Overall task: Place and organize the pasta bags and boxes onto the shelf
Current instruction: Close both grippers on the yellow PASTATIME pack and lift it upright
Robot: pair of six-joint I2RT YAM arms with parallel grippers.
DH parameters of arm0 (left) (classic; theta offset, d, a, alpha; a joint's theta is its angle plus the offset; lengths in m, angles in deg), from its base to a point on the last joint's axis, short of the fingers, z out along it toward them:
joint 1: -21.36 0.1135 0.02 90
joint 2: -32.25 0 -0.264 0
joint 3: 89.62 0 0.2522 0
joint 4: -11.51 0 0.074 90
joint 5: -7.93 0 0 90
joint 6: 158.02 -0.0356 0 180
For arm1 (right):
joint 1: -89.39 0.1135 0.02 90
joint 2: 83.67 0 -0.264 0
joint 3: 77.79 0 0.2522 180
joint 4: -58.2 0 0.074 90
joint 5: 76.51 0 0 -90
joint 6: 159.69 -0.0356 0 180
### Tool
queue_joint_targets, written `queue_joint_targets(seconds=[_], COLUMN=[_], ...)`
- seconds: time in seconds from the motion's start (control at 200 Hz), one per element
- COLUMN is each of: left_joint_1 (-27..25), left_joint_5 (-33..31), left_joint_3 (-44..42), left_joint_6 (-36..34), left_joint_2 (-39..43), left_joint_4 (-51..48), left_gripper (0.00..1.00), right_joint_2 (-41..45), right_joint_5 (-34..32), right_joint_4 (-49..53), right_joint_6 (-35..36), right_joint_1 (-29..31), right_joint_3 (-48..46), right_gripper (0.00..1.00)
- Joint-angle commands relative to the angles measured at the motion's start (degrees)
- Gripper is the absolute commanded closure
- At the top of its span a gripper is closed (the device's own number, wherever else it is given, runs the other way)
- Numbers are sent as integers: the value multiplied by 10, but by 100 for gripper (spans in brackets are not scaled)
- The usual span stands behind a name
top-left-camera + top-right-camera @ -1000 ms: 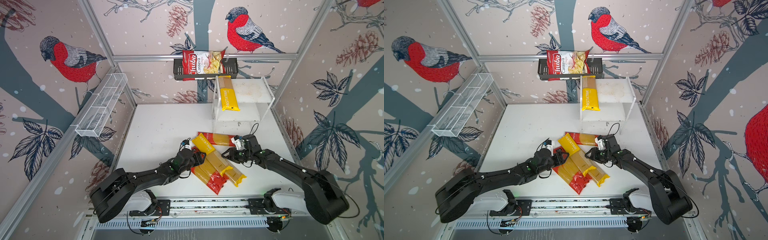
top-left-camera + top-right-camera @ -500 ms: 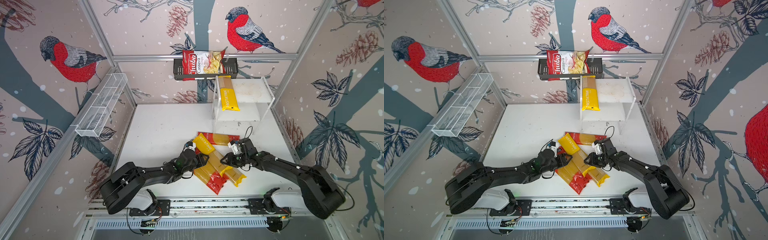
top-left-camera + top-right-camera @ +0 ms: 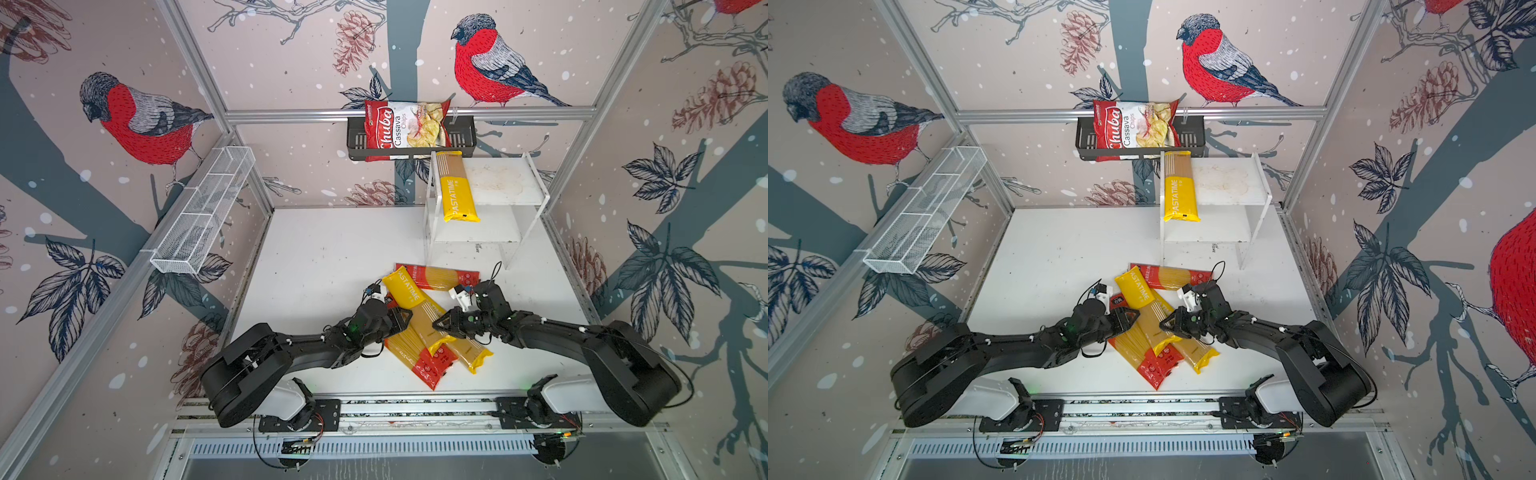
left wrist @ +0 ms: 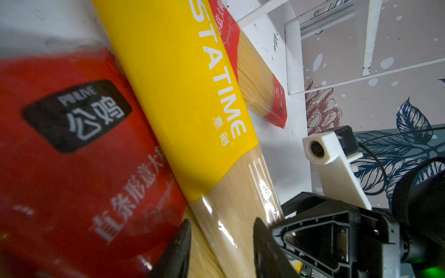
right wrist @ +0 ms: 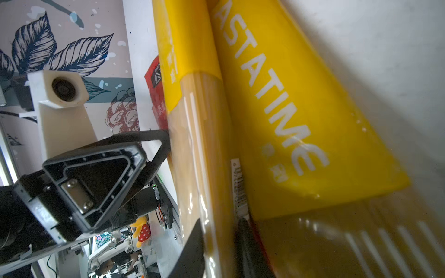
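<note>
Packs around the shelf

One PASTATIME pack is laid on the shelf's top board, along its left edge, overhanging the front. A pile of crossed spaghetti packs is left on the table before the shelf. A wall basket holding a chips bag is hung just behind the shelf. A wire-mesh basket is mounted well to its left.

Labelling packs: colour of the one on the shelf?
Pack is yellow and tan; best in a top view.
</note>
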Motion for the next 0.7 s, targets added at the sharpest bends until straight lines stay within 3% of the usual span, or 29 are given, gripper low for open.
queue_joint_targets(seconds=[0.0, 0.125, 0.3, 0.45, 0.695], left_joint_1=[4, 18, 58, 98, 108], left_joint_5=[-6, -4, -21, 2, 10], left_joint_3=[-5, -15, -60, -77, -114], left_joint_6=[10, 12, 23, 43, 103], left_joint_2=[18, 59, 157, 222, 235], left_joint_4=[30, 22, 27, 41, 128], left_gripper=[57, 55, 41, 35, 26], right_joint_2=[16, 39, 86, 112, 160], right_joint_5=[28, 45, 43, 48, 39], right_joint_4=[-62, -78, -93, -134, -183], right_joint_6=[-29, -36, -48, -85, -123], right_joint_1=[2, 2, 2, 4, 18], right_joint_3=[-13, -19, -20, -16, 7], right_gripper=[82, 86, 92, 95, 98])
